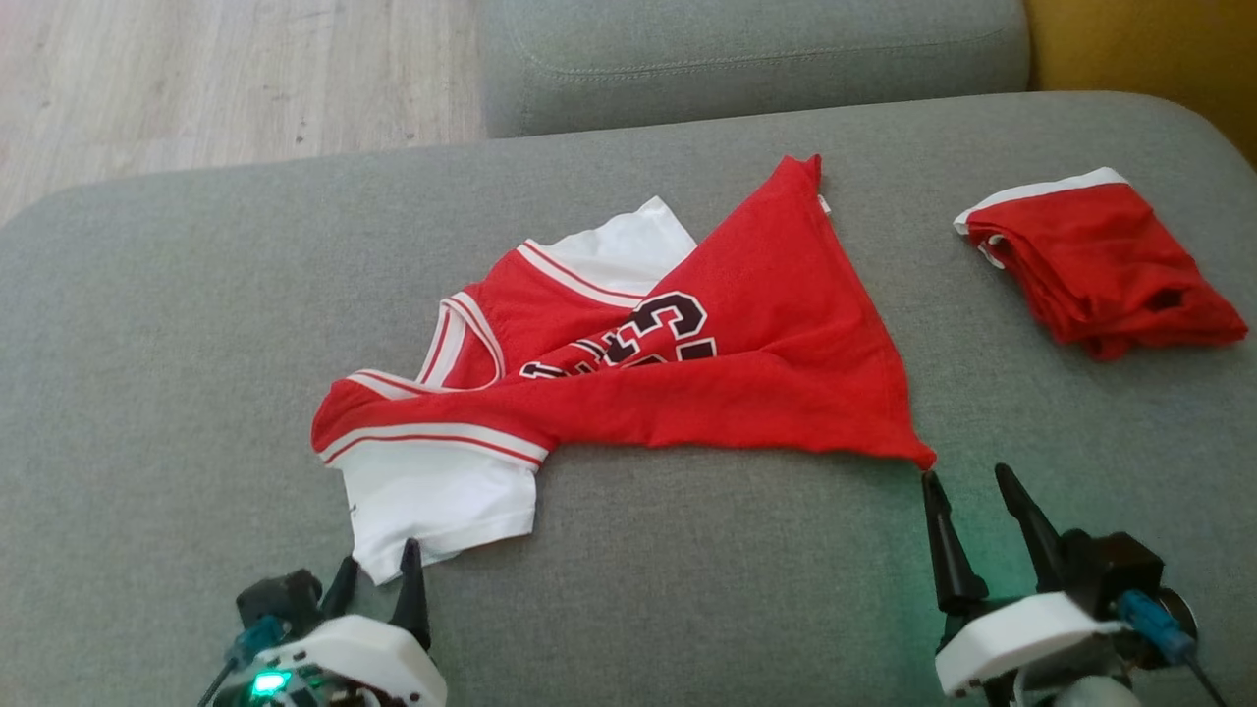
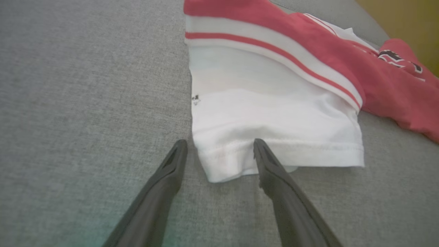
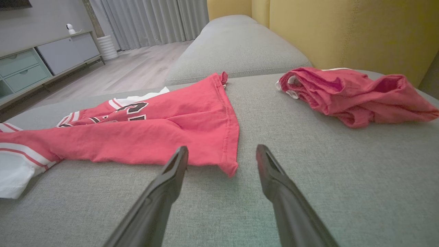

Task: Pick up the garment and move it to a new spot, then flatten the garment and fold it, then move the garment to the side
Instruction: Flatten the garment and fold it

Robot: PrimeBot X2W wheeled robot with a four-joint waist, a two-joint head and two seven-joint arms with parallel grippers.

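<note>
Red and white jersey (image 1: 687, 383) is lying rumpled near the middle of a grey sofa cushion (image 1: 147, 393). Its body is folding over diagonally and partly hiding the black lettering. The left gripper (image 1: 381, 560) is sitting at the near edge with its fingers spread, straddling a hem corner of the white sleeve (image 2: 274, 113). The right gripper (image 1: 965, 473), fingers likewise spread, is pointing at the red hem corner (image 3: 230, 168), just short of it. A second red garment (image 1: 1100, 265) is sitting bundled well apart to the right. Neither gripper is pinching cloth, so the work seems to be at taking hold for lifting or flattening. Next, both would likely need closing on those edges without catching the cushion.
</note>
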